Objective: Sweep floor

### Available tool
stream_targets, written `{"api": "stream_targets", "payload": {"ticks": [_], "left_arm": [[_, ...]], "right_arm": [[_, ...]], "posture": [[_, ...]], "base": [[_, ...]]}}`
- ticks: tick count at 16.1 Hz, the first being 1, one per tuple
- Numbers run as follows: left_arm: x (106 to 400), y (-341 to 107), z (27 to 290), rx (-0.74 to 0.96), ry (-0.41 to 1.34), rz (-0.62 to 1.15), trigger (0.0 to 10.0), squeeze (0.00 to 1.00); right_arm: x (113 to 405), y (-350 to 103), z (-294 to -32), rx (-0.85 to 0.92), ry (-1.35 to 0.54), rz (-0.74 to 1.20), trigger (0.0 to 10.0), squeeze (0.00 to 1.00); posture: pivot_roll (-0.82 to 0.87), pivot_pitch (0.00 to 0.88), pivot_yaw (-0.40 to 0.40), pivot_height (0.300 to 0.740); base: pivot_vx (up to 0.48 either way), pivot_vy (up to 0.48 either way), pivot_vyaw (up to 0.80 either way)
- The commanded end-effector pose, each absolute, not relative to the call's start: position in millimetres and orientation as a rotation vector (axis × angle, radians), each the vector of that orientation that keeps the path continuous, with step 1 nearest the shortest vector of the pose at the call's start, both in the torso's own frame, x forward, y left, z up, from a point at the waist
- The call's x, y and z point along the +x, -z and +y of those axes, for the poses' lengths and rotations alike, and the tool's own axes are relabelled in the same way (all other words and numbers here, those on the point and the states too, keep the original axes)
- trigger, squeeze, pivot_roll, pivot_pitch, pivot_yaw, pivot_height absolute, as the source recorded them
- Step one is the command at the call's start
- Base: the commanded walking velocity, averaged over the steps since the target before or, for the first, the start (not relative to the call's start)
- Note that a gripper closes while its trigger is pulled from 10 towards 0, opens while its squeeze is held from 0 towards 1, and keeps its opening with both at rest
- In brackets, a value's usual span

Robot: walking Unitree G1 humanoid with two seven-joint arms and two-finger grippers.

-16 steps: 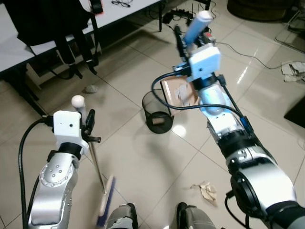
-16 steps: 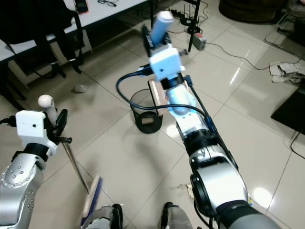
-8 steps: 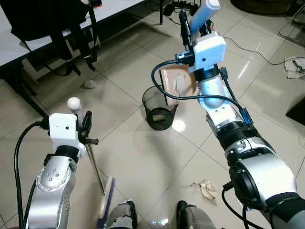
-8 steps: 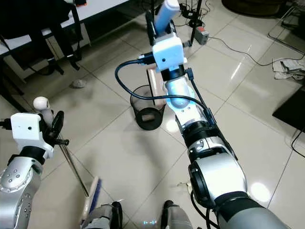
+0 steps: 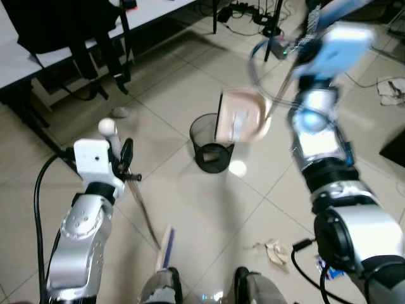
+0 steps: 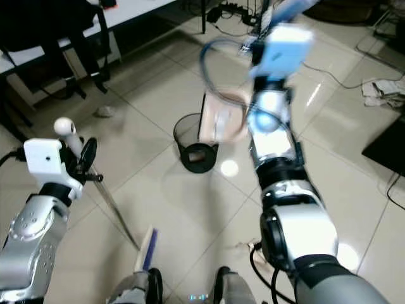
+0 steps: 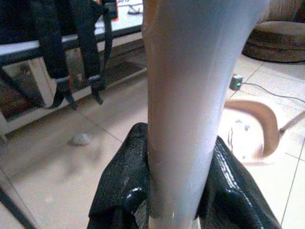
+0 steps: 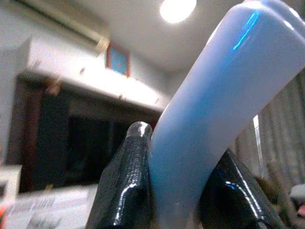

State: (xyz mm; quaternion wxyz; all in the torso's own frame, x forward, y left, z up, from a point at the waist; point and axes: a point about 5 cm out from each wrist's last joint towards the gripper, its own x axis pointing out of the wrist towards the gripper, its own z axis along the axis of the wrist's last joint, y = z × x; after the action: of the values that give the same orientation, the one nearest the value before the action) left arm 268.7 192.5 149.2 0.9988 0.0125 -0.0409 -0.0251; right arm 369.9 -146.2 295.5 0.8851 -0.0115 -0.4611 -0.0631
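Note:
My left gripper (image 5: pixel 125 158) is shut on the broom's pale handle (image 7: pixel 190 95), just below its round white knob (image 5: pixel 106 126). The shaft slants down to the broom head (image 5: pixel 166 246) on the tiles in front of my feet. My right gripper (image 8: pixel 183 148), raised at the far right, is shut on the light-blue dustpan handle (image 8: pixel 214 86). The tan dustpan (image 5: pixel 240 117) hangs tilted just above the black wire bin (image 5: pixel 210 149). The right arm is motion-blurred. A crumpled paper scrap (image 5: pixel 273 251) lies on the floor near my right foot.
A table (image 5: pixel 38 60) with a black bag hanging from it stands at the far left, and a small wad (image 5: pixel 120 112) lies on the tiles in front of it. Cables (image 5: pixel 243 12) run along the far floor. White rags (image 5: pixel 391 88) lie at the right edge.
My right arm has swung to the right with the dustpan, which now tips over the bin. The broom head has slid to the right as the left gripper tilted the handle.

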Motion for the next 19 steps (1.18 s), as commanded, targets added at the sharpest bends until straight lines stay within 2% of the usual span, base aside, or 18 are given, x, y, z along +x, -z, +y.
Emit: {"api": "stream_targets", "payload": {"ticks": [1, 8, 19], "left_arm": [[271.2, -150.9, 191.1, 0.047, 0.057, -0.103, 10.0, 0.00], [282.1, -149.5, 189.4, 0.074, 0.047, -0.124, 10.0, 0.00], [285.3, -148.4, 187.2, 0.071, 0.058, -0.138, 10.0, 0.00]], "right_arm": [[359.9, -318.9, -152.4, 0.015, 0.154, -1.073, 10.0, 0.00], [360.0, -308.5, -153.1, 0.015, 0.122, -0.988, 10.0, 0.00], [357.5, -305.9, -159.8, 0.030, 0.138, -0.962, 10.0, 0.00]], "posture": [[-0.03, 0.147, 0.050, 0.740], [-0.04, 0.121, 0.053, 0.740], [-0.04, 0.117, 0.056, 0.740]], "base": [[0.000, 0.000, 0.00], [0.366, 0.000, 0.00], [0.403, 0.000, 0.00]]}}
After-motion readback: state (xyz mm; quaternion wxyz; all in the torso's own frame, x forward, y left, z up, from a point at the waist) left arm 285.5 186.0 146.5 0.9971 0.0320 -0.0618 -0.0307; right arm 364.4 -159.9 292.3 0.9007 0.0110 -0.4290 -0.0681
